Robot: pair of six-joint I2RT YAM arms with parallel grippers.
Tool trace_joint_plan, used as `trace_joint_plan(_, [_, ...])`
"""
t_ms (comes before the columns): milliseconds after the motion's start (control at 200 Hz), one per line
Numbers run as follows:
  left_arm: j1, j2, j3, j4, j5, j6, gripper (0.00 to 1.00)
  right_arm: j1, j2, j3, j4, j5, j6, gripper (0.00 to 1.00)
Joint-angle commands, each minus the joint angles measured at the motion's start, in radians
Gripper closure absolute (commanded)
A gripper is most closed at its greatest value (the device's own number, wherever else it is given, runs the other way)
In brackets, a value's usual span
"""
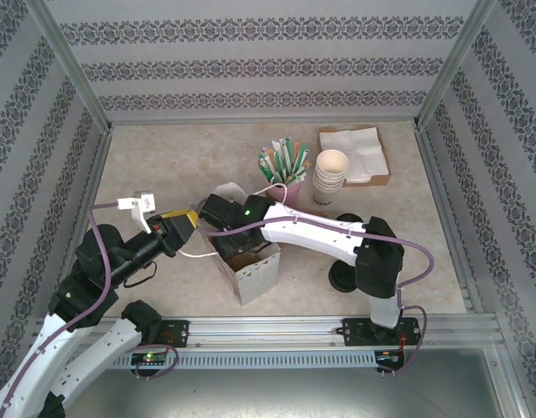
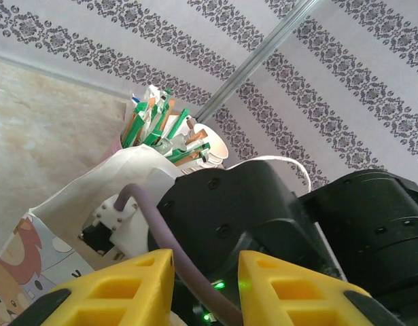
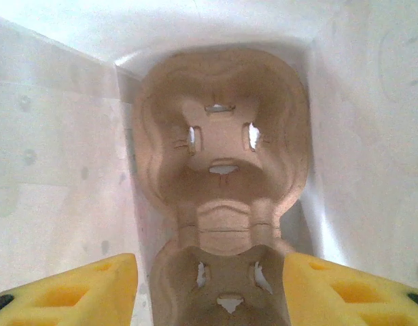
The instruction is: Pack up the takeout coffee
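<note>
- The right fingers [image 3: 73,288] are down inside the bag [image 1: 250,277], spread wide and holding nothing.
- The left fingers [image 2: 120,292] stand a little apart by the bag's rim. I see nothing pinched between them, only the right arm's cable [image 2: 161,224] running past close in front.
- The two arms are crowded together, and that is the main worry: a move by either could hook the cable or knock wrist against fingers.
- Lifting the right arm out carelessly might catch the bag's rim and tip or drag the bag.
- A dark round thing I take for the coffee [image 1: 340,279] sits on the desk [image 1: 163,157] under the right arm's elbow, well apart from the bag. The arm hides most of it, so it could be just a loose lid.
- A swing of that elbow could knock it over.
- At the bottom of the bag lies a brown carrier [image 3: 222,170], its wells empty.
- A pink cup [image 1: 288,187] holds green and orange sticks [image 1: 281,161]. Beside it is a stack of cream cups [image 1: 331,178], and behind that a tray [image 1: 383,180] of napkins [image 1: 353,150].
</note>
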Motion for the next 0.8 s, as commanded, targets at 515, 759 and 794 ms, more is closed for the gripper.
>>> trace_joint_plan(515, [-0.013, 0.026, -0.023, 0.024, -0.070, -0.011, 0.65, -0.011, -0.165, 0.291, -0.094, 0.102, -0.093, 0.40])
trace_joint_plan(759, [-0.013, 0.043, -0.026, 0.037, -0.076, -0.017, 0.65, -0.011, -0.205, 0.485, -0.211, 0.147, -0.141, 0.40])
trace_joint_plan(794, [-0.013, 0.044, -0.028, 0.036, -0.078, -0.015, 0.65, -0.012, -0.223, 0.513, -0.242, 0.184, -0.152, 0.40])
